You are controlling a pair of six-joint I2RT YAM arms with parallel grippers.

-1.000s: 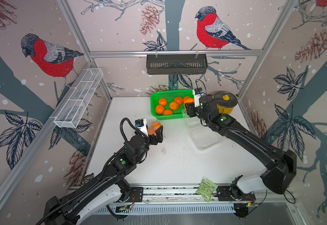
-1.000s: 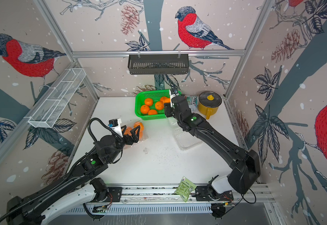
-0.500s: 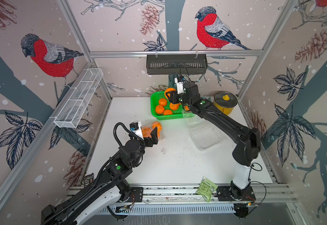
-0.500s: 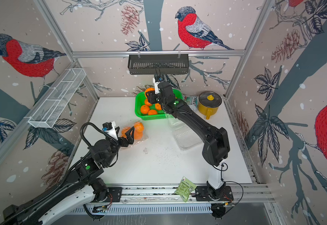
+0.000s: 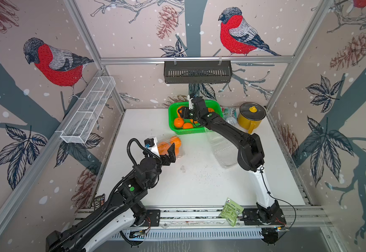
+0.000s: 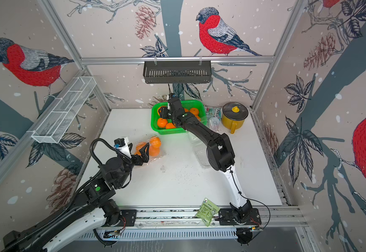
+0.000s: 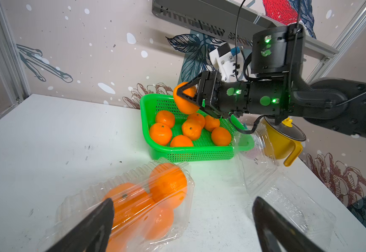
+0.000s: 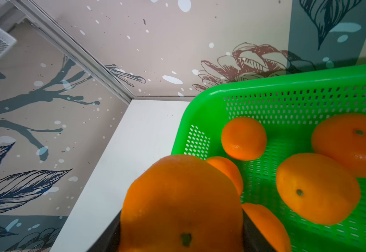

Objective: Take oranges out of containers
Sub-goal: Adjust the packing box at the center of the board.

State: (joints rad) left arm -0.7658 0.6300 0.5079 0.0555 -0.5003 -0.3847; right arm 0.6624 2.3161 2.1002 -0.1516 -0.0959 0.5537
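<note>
Oranges (image 7: 169,185): several sit inside the clear container (image 7: 75,203) on the desk (image 7: 57,135), just ahead of your left claw (image 7: 183,203), whose jaws stand wide apart and empty. One more orange (image 7: 185,107) is clamped in the right claw (image 7: 187,97) above the green basket (image 7: 190,152), where loose fruit lies. Expect light, firm but yielding fruit with glossy skin that rolls. Grip gently across the widest middle. That container is thin and springy and likely to skid or buckle, so take it at the lid's front lip. Glare makes it hard to tell whether the lid is latched. The second container (image 7: 286,196) lies open and looks empty.
</note>
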